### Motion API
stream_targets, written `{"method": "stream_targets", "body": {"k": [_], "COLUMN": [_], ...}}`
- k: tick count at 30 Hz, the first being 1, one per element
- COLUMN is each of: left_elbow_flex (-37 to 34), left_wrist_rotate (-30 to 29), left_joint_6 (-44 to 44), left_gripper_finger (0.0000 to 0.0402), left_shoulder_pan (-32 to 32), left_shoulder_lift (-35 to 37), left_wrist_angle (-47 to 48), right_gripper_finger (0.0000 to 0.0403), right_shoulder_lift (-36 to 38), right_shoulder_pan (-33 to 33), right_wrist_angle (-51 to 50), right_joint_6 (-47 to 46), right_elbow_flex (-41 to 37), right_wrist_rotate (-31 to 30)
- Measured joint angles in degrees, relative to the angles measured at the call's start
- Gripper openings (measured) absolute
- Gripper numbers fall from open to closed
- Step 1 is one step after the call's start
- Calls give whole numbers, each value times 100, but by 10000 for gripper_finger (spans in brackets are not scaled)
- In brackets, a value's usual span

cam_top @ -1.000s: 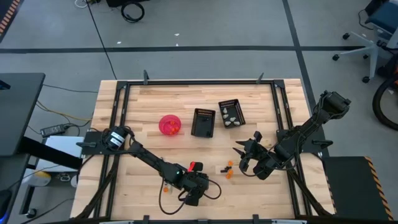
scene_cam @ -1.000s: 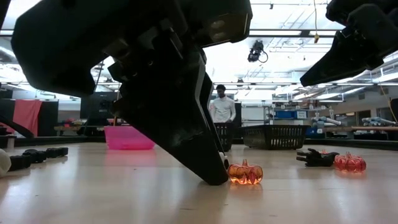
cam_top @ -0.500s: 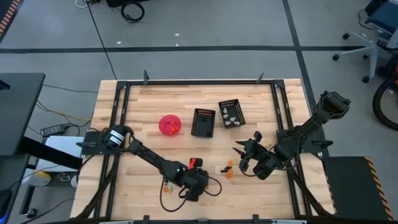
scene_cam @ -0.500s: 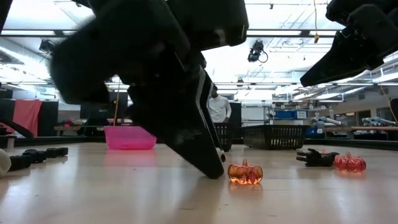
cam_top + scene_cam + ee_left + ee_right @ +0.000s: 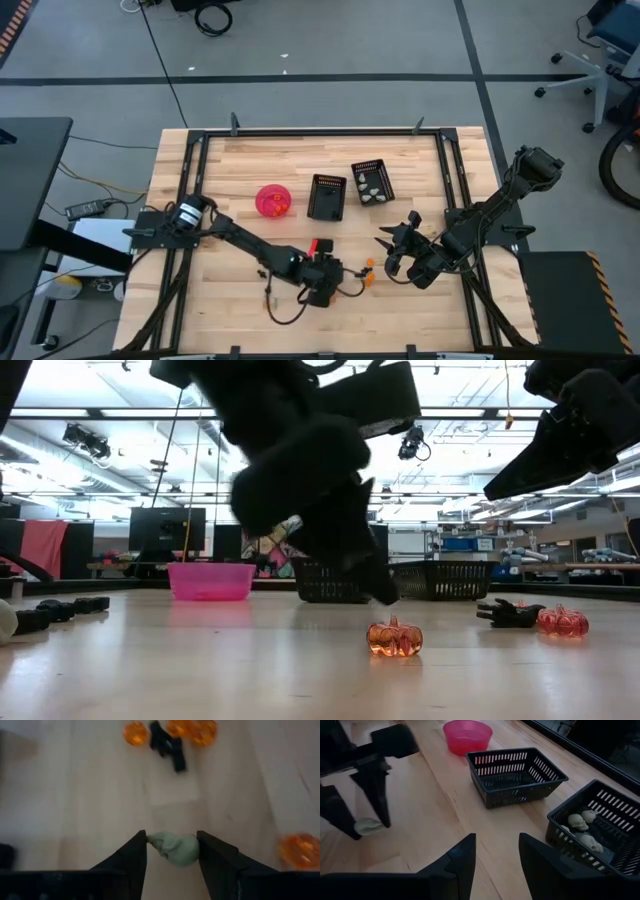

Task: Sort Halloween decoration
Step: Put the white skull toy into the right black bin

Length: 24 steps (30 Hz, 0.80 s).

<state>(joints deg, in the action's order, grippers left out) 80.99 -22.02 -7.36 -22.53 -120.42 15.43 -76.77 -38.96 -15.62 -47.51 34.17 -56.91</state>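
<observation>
- Jaws of the left gripper (image 5: pixel 171 849) are clamped on a pale skull trinket (image 5: pixel 175 848), held between the two fingers above the surface (image 5: pixel 240 160), near the front middle of it.
- Jaws of the right gripper (image 5: pixel 496 857) stand apart and hold nothing; that arm waits at the right side of the surface.
- Step in hand, as a judgement: one pale piece has been picked and is being carried to its container.
- Next move calls for swinging the left gripper back toward the right-hand basket (image 5: pixel 372 182), stopping over its open top and only then parting the jaws, so the piece drops inside rather than on the rim.
- Right-hand basket already holds several pale skulls (image 5: pixel 583 825).
- Middle basket (image 5: pixel 327 196) is dark inside; what it holds cannot be told.
- Pink bowl (image 5: pixel 273 200) sits to the left of the baskets, with some orange showing inside.
- Loose on the surface, between the two grippers: orange pumpkins (image 5: pixel 192 730) and a black trinket (image 5: pixel 167 746); one more orange pumpkin (image 5: pixel 394 637) lies alone in the low view.
</observation>
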Motion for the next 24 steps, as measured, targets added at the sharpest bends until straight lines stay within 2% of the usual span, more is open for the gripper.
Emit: {"method": "stream_targets", "body": {"k": [7,14,24], "left_elbow_flex": [2,11,11], "left_wrist_rotate": [-84,-90,-92], "left_joint_6": [581,1146,1314], "left_gripper_finger": [162,162,162], "left_shoulder_pan": [357,801,1711], "left_shoulder_lift": [4,4,-1], "left_wrist_angle": [-723,-1632,-2709], "right_gripper_finger": [153,153,153], "right_shoulder_lift": [0,0,0], "right_shoulder_pan": [2,52,52], "right_wrist_angle": [-258,-910,-1021], "right_joint_6": [7,-453,-589], "right_elbow_flex": [0,0,0], "right_wrist_rotate": [116,121,128]}}
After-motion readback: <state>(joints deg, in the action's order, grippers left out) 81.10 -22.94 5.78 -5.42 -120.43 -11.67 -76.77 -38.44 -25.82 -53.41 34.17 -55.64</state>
